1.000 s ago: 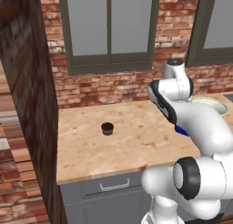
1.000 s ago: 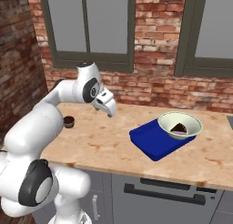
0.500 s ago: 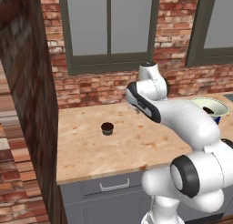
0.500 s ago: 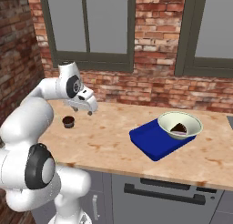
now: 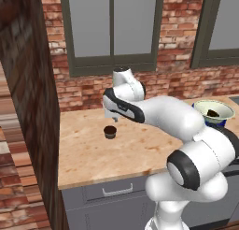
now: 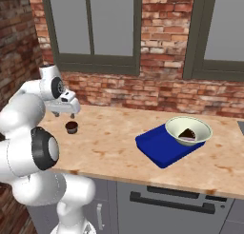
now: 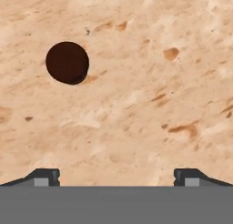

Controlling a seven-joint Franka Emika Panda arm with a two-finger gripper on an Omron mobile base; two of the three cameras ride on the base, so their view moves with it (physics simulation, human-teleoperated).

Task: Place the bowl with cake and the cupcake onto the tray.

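The small dark cupcake (image 5: 110, 132) (image 6: 71, 127) (image 7: 67, 62) stands alone on the pale counter at its left part. My gripper (image 5: 112, 116) (image 6: 65, 113) (image 7: 116, 176) hangs just above the counter, a little behind the cupcake, open with nothing between its fingers. From the hand camera the cupcake lies up and to the left of the fingertips (image 7: 45, 176). Far to the right, the pale bowl with cake (image 6: 188, 130) (image 5: 213, 111) rests on the back right part of the blue tray (image 6: 157, 147) (image 5: 221, 123).
A brick wall with dark-framed windows runs behind the counter (image 6: 109, 147). A brick pillar (image 5: 32, 107) closes off the counter's left end. Grey drawers (image 5: 112, 191) sit below the front edge.
The arm has swung left across the counter, from near the middle to just behind the cupcake, with the gripper still open. Bowl, tray and cupcake have not moved.
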